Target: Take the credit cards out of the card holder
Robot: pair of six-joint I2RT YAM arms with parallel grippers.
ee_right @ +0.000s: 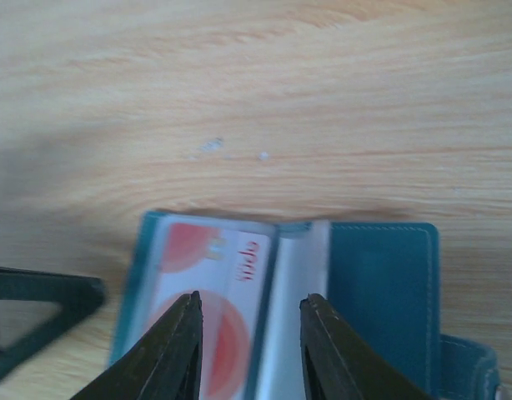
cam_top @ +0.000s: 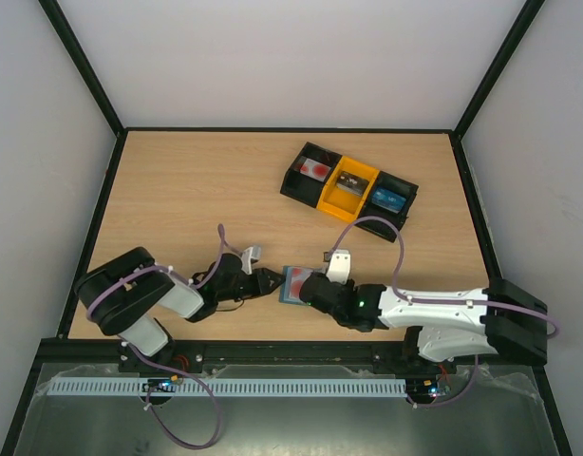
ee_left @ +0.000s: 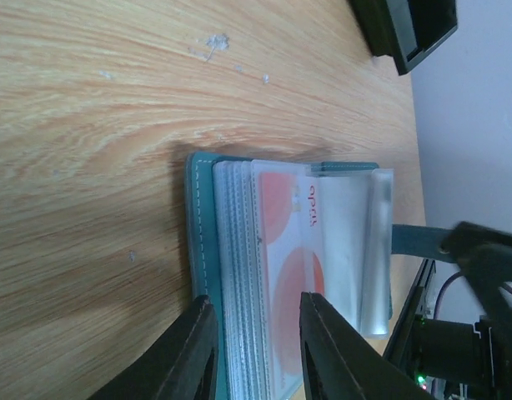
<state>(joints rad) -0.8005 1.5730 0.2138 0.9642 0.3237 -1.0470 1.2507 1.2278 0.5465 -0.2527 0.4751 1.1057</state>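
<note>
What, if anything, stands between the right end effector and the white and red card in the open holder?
Nothing separate is visible. The right end effector is right at the card, which seemingly sits under a clear plastic pocket of the open holder.

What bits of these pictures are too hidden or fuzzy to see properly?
- Left wrist view: stacked clear sleeves in the teal-blue folding card holder hide whatever sits behind the white plastic card with red circles.
- Right wrist view: that card's red print is blurred.
- Top view: things in the black-and-yellow three-bin tray are too small.
- Both wrist views: the bottom edge cuts off the holder.
</note>
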